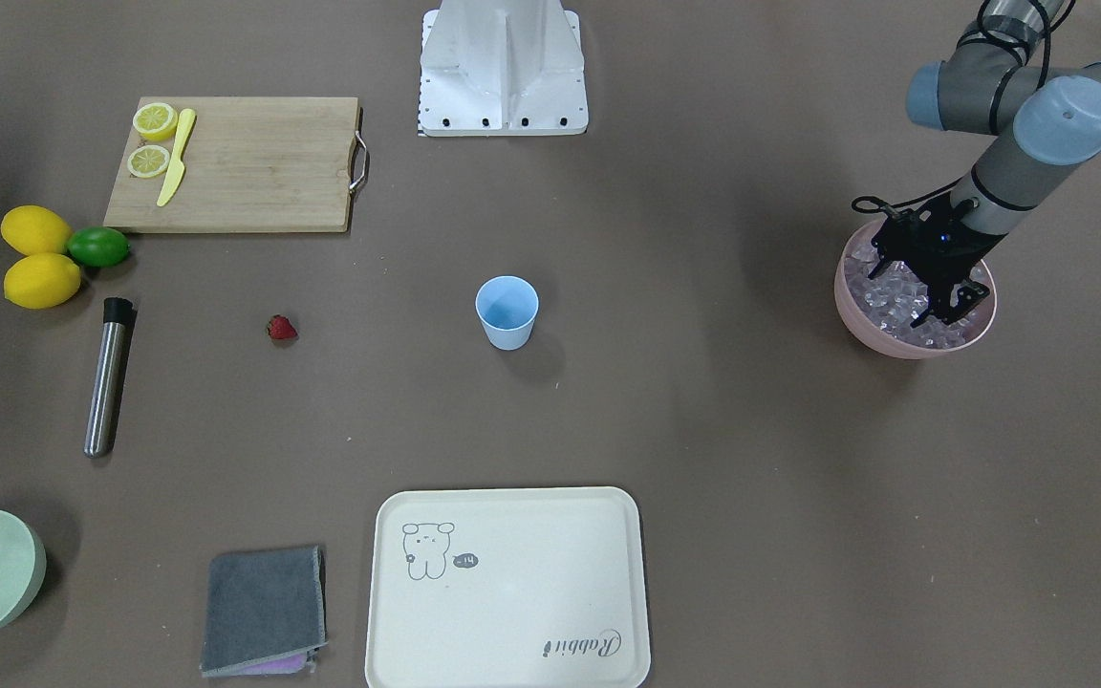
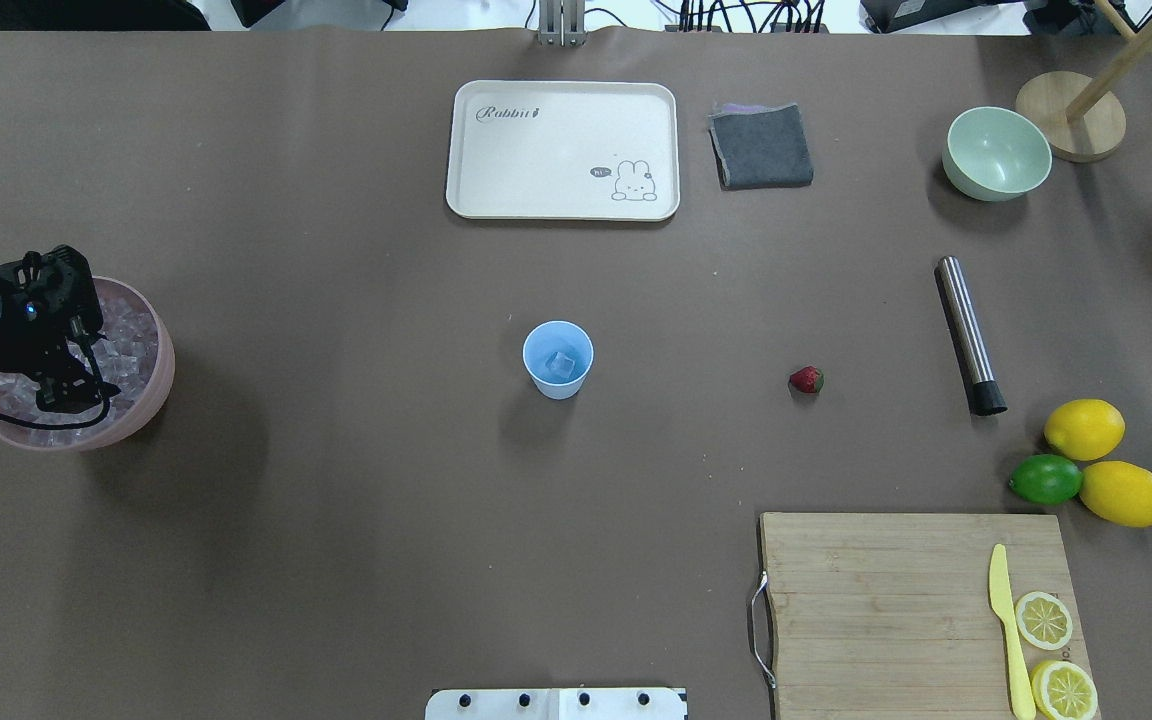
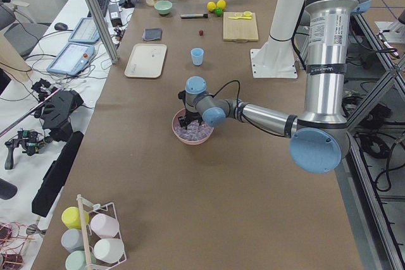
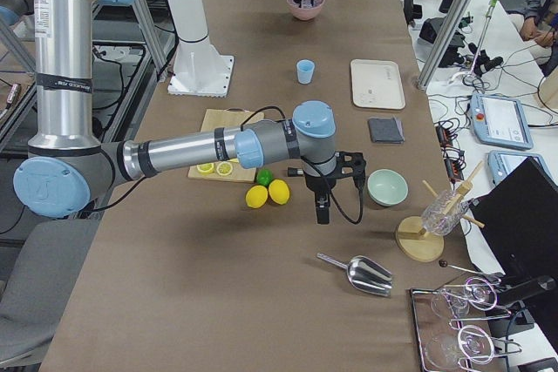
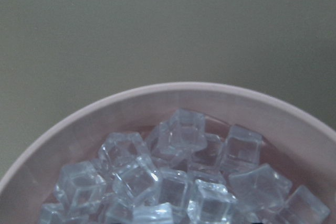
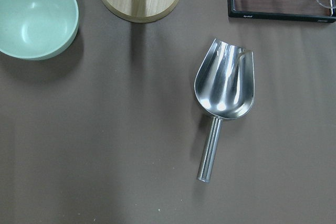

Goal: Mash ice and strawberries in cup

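Left hand [image 1: 954, 304] is down in the pink bowl [image 1: 880, 336], at the top of the ice [image 5: 178, 182]. It's still wide open and hasn't got a cube yet. Looks like the ice-fetching step. Next up I'd guess: lift a cube cleanly and carry it to the cup [image 2: 557, 360] mid-table. Strawberry [image 2: 806, 379] is lying on the table beside the cup.

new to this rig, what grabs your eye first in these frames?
First, the left gripper low over the pink bowl, which is heaped with ice, at the left end of the table. Next, the lone light-blue cup at mid-table with one cube in it. The small red strawberry lies to the cup's right in the overhead view.
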{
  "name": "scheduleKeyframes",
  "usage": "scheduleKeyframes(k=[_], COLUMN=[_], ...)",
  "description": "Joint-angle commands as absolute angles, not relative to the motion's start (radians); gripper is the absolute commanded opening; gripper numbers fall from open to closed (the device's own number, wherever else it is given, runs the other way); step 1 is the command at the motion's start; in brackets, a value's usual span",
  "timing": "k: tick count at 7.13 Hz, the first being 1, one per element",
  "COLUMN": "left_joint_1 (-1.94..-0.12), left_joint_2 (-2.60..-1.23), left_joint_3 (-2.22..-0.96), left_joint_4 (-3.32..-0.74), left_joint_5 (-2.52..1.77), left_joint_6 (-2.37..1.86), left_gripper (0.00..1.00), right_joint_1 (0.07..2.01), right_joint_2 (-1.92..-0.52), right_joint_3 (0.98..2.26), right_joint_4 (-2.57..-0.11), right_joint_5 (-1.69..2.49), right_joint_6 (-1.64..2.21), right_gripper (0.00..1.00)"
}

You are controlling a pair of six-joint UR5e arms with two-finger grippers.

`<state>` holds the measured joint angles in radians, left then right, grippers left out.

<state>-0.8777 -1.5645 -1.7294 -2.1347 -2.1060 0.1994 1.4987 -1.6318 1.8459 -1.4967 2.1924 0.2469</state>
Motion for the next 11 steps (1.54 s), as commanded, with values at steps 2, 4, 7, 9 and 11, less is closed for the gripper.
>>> scheduleKeyframes(k=[2,4,7,9,11], left_joint_1=[-0.896,-0.914,-1.014,-1.054,-1.046], left_joint_2=[-1.577,-1.58,-1.708,-1.901,-2.018], left_joint_3=[-1.834,-1.878,-1.861,-1.827,-1.79], left_joint_4=[-1.964,-1.913,-1.844,-1.707,-1.644], left_joint_5=[-2.121,-2.123,-2.259,-2.351,-2.356], left_joint_6=[0.21,0.227,0.227,0.212,0.142], left_gripper=[0.0,0.0,0.0,0.0,0.0], right_joint_1=[1.499,1.499,1.499,1.499,1.499], right_joint_2=[-1.623,-1.615,-1.618,-1.618,-1.617], right_joint_3=[1.845,1.842,1.844,1.844,1.844], right_joint_4=[-1.496,-1.497,-1.497,-1.497,-1.496], right_joint_5=[2.192,2.192,2.194,2.194,2.194], right_joint_6=[0.281,0.281,0.281,0.282,0.281], right_gripper=[1.0,1.0,1.0,1.0,1.0])
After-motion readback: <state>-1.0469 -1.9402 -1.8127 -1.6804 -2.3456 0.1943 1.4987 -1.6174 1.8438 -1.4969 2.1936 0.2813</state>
